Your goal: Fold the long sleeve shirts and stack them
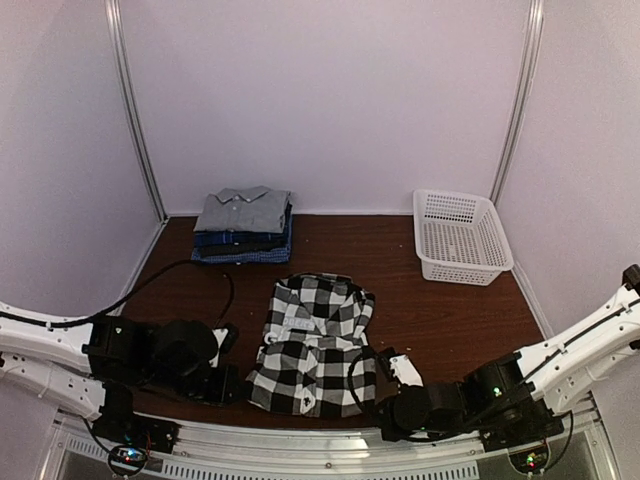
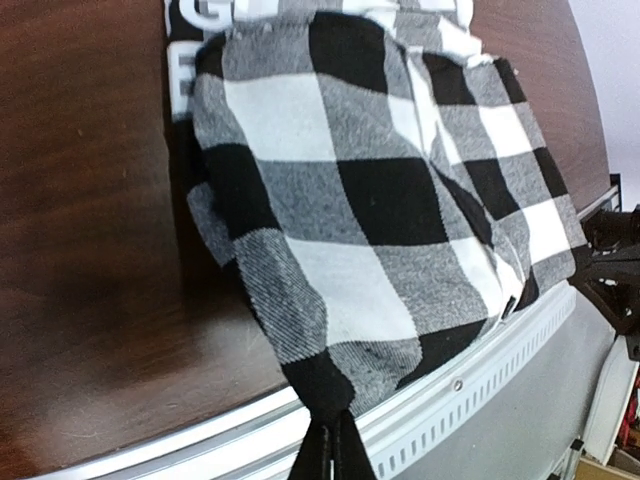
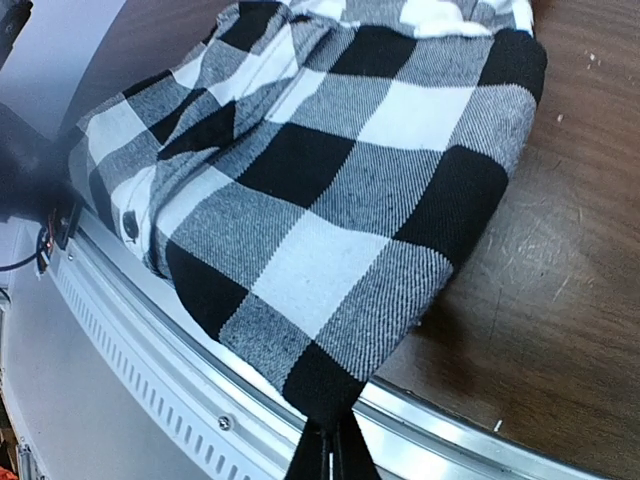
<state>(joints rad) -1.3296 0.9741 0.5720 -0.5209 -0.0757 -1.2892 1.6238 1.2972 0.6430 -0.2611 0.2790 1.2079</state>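
Note:
The black-and-white check shirt (image 1: pixel 312 345) lies partly folded on the brown table near its front edge. My left gripper (image 1: pixel 234 385) is shut on its near left corner; in the left wrist view the shut fingers (image 2: pixel 332 455) pinch the check cloth (image 2: pixel 350 200). My right gripper (image 1: pixel 388 405) is shut on its near right corner; in the right wrist view the fingers (image 3: pixel 330 455) pinch the cloth (image 3: pixel 330 190). Both corners hang over the metal table rail. A stack of folded shirts (image 1: pixel 243 226), plain grey on top of dark blue and blue-checked ones, sits at the back left.
A white plastic lattice basket (image 1: pixel 460 236) stands at the back right. The metal rail (image 2: pixel 480 370) runs along the table's near edge, also in the right wrist view (image 3: pixel 180 380). White walls close in the table on three sides.

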